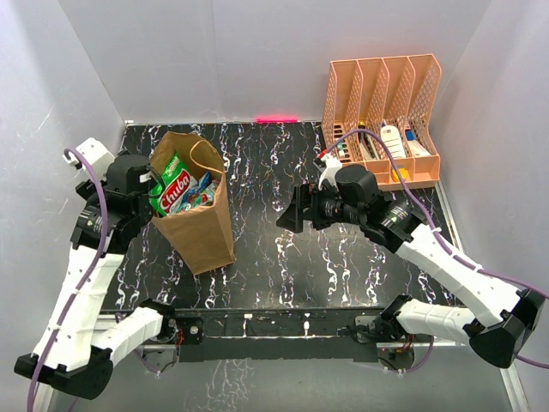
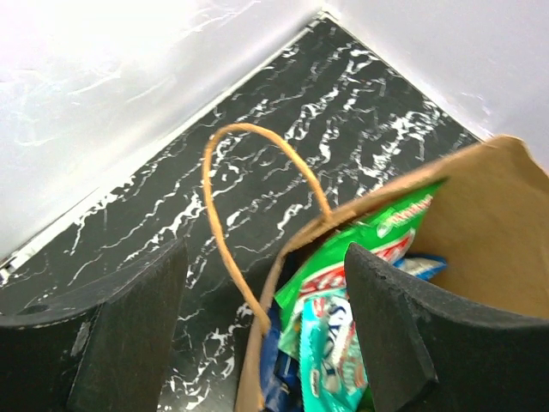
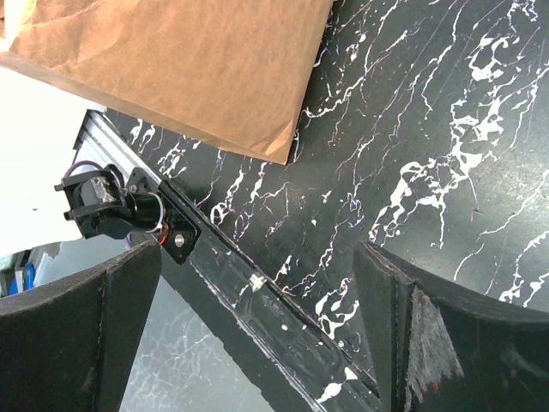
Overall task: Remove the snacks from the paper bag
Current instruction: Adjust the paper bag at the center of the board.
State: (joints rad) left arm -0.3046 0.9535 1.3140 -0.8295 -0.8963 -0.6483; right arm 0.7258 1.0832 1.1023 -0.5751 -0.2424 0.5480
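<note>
The brown paper bag point(image 1: 202, 227) stands open on the black marbled table, at the left. Snacks show in its mouth: a large green packet point(image 1: 174, 187) and a teal one point(image 1: 202, 196). My left gripper point(image 1: 154, 196) is at the bag's mouth. In the left wrist view the left gripper point(image 2: 266, 322) is open and straddles the bag's rim point(image 2: 257, 343). One finger is outside the bag by the handle point(image 2: 249, 172); the other is inside, against the green packet point(image 2: 377, 240) and the teal packet point(image 2: 334, 343). A dark blue packet point(image 2: 279, 378) lies below. My right gripper point(image 1: 292, 212) hangs open and empty mid-table.
An orange slotted file rack point(image 1: 386, 94) with small bottles and tubes stands at the back right. A pink strip point(image 1: 276, 118) lies along the back edge. White walls close in three sides. The right wrist view shows the bag's side point(image 3: 189, 60) and the table's front rail point(image 3: 257, 296).
</note>
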